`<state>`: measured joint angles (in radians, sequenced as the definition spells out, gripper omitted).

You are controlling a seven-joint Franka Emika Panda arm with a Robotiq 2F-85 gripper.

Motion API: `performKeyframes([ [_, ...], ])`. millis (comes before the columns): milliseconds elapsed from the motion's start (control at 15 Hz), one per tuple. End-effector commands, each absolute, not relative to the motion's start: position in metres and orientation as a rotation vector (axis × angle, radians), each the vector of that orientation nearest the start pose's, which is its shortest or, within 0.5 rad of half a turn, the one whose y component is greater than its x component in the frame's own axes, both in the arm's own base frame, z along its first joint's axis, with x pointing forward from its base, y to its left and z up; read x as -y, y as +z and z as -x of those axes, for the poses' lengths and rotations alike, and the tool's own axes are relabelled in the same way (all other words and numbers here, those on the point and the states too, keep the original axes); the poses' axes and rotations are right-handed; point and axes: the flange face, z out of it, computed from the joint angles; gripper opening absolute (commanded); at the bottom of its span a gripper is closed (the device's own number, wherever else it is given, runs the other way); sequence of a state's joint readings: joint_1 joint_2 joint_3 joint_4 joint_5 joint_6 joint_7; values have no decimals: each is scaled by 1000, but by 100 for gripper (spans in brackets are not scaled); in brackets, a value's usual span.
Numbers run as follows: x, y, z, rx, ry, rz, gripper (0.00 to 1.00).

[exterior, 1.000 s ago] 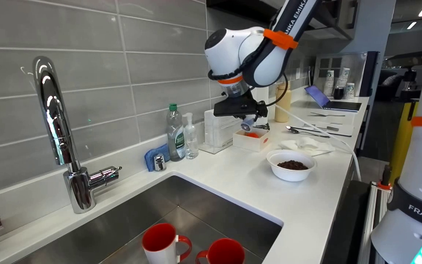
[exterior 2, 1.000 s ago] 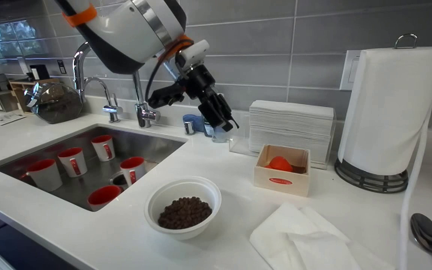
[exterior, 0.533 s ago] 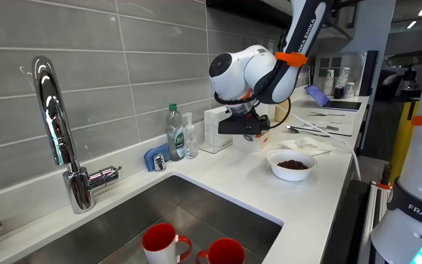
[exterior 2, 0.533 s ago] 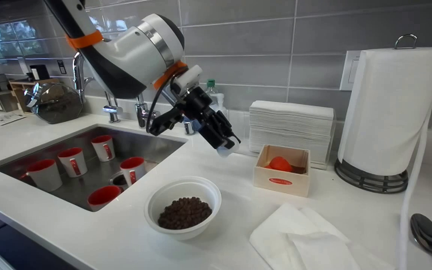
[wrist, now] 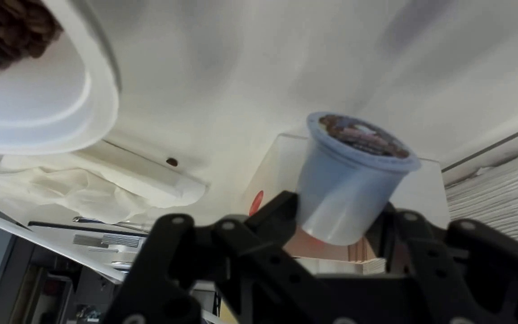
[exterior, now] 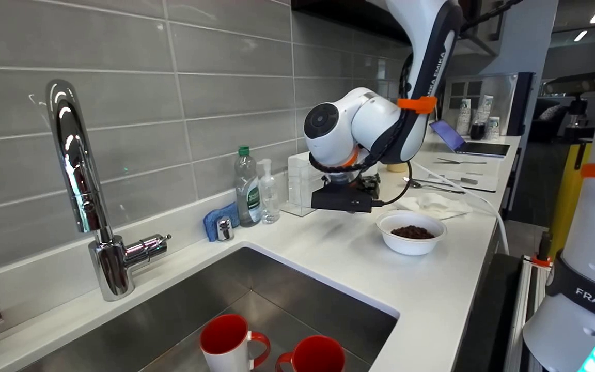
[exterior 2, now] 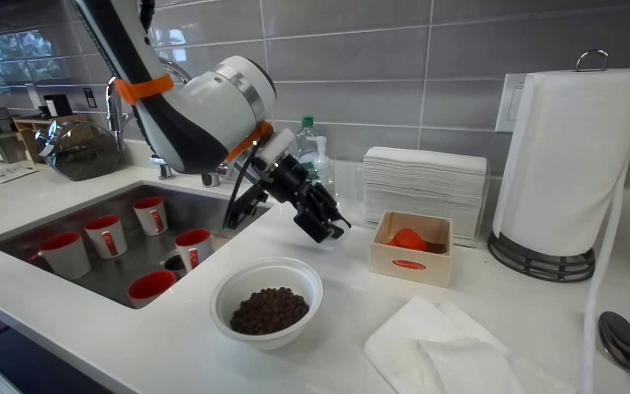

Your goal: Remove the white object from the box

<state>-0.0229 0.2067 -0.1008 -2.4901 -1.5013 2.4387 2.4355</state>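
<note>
White pod is out of the box, held beside it on the sink side, over the surface. Fingers pinch it near the narrow base; the printed lid juts out past them, tilted. Lower end pale and blurred in an exterior view, but it hangs above the surface, not touching it. Red object lies inside the box. Napkin stack just behind the box; bowl of brown pieces near the box, on the pod's side of it.

Removal as such looks done; setting down and letting go probably remain.

Hazards. Grip first: the wall tapers toward the base, so a hard squeeze may work the pod out lid-first, and a slack one may let it swivel. Then the landing: meeting the surface on the lid's edge, it would likely twist or, once freed, topple and roll, either against the box or away from it toward the bowl. A drop from any height makes that worse. A swing back could catch the box's near wall and shove it into the napkins.
</note>
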Motion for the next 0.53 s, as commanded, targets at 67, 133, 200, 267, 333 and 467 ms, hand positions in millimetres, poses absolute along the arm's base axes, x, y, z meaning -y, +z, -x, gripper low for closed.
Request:
performKeyframes([
  [67,62,170,-442,-1917,-1225,2832,10],
  [133,63,167,-441,-1912,-1220,2844,10],
  [200,63,163,-439,-1901,-1234,2852,10],
  [267,64,161,-438,-1885,-1260,2859,10],
  [333,65,158,-438,-1864,-1283,2873,10],
  [467,65,157,-437,-1826,-1335,2883,10],
])
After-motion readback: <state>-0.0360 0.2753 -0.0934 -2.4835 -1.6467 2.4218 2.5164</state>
